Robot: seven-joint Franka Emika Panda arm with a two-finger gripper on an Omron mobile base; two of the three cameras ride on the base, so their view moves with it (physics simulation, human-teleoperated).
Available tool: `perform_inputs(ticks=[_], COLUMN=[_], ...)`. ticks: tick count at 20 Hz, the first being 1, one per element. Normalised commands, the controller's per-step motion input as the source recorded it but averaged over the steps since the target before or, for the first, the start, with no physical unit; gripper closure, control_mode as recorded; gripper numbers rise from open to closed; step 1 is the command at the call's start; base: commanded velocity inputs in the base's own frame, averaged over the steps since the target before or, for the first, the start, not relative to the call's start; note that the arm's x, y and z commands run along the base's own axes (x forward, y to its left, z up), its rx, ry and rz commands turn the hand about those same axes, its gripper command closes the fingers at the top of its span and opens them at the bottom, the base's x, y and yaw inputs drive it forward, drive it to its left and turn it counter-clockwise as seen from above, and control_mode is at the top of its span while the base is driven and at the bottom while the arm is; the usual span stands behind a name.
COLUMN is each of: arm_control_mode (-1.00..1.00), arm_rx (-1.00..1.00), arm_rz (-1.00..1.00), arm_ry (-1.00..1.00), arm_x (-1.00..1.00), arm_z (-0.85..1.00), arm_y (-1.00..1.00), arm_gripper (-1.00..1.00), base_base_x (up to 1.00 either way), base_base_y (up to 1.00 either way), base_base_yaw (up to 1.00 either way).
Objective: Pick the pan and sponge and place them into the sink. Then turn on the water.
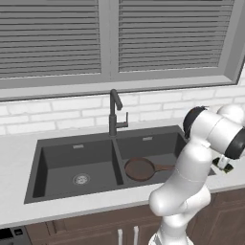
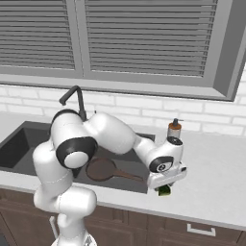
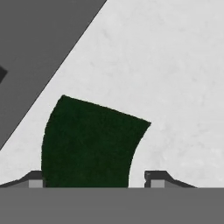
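The green sponge [image 3: 92, 140] lies on the pale counter just right of the sink, between my fingertips [image 3: 36, 180]. My gripper [image 3: 95, 179] is open around it, low over the counter. From the base, the gripper [image 2: 166, 185] points down with the sponge [image 2: 164, 190] showing under it. The gripper [image 1: 224, 163] is partly hidden behind my own arm. The reddish-brown pan [image 1: 139, 169] lies in the right basin of the dark grey sink [image 1: 52, 158], its handle pointing right. No water runs from the faucet [image 1: 114, 115].
A soap bottle with a pump [image 2: 174, 129] stands on the counter behind my gripper. A white tiled wall and a shuttered window run behind the sink. The counter's front edge is close below the sponge. My arm reaches across the right basin.
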Motion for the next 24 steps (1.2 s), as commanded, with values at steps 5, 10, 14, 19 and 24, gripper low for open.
perform_inputs(ticks=[5,10,14,19,24], arm_control_mode=[-1.00,-1.00,-1.00,-1.00,-1.00], arm_rx=[0.06,0.05,0.00,-0.11,-0.13], arm_rz=[0.00,0.00,0.00,0.00,0.00], arm_ry=[-0.02,-0.02,0.00,0.00,0.00], arm_x=[-0.05,-0.23,-0.17,-0.06,-0.01], arm_z=[-0.70,-0.09,0.41,0.36,0.13], arm_y=[0.14,0.33,0.88,1.00,1.00], arm_gripper=[1.00,1.00,1.00,1.00,1.00], base_base_x=[0.00,0.00,0.00,0.00,0.00], base_base_y=[0.00,0.00,0.00,0.00,0.00], base_base_yaw=[0.00,0.00,0.00,0.00,0.00])
